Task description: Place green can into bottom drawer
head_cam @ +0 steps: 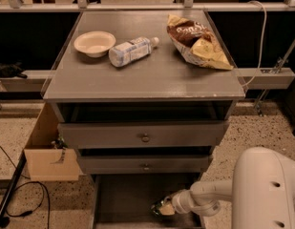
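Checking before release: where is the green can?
Camera view, lower centre-right: the green can is at the tip of the gripper, inside the open bottom drawer.

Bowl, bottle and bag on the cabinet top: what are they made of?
The bowl looks like matte cream paper or foam. The bottle: translucent plastic, glossy, pale blue-white wrap. The bag: crinkled film, plastic or foil, shiny creases. The gripper sits low in the bottom drawer.

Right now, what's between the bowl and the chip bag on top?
In the camera view, a pale plastic bottle lies on its side between the bowl and the chip bag. The gripper is down inside the bottom drawer.
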Motion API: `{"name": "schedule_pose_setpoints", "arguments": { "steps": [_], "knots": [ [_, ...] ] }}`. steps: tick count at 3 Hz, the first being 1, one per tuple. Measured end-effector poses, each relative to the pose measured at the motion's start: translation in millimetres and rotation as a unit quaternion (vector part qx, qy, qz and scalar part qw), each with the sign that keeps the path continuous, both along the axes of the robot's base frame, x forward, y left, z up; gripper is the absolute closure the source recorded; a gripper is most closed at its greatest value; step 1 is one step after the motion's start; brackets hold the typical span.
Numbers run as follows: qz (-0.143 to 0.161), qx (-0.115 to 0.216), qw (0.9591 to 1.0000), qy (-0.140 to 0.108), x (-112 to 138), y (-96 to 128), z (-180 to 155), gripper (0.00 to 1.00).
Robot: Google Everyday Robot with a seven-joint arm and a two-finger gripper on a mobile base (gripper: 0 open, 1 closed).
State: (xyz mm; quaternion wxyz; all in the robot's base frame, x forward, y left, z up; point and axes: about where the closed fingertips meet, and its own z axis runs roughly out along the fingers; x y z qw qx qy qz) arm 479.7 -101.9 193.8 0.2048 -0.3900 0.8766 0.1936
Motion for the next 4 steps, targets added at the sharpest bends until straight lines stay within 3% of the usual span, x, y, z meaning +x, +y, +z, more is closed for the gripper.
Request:
{"name": "schedule_pose_setpoints", "arguments": {
  "steps": [1,4],
  "knots": [
    [0.000,-0.005,1.0000,0.007,-6.1,-2.3,-11.3,0.97],
    [0.000,-0.004,1.0000,0.007,-6.2,-2.2,-11.3,0.27]
  ]
}}
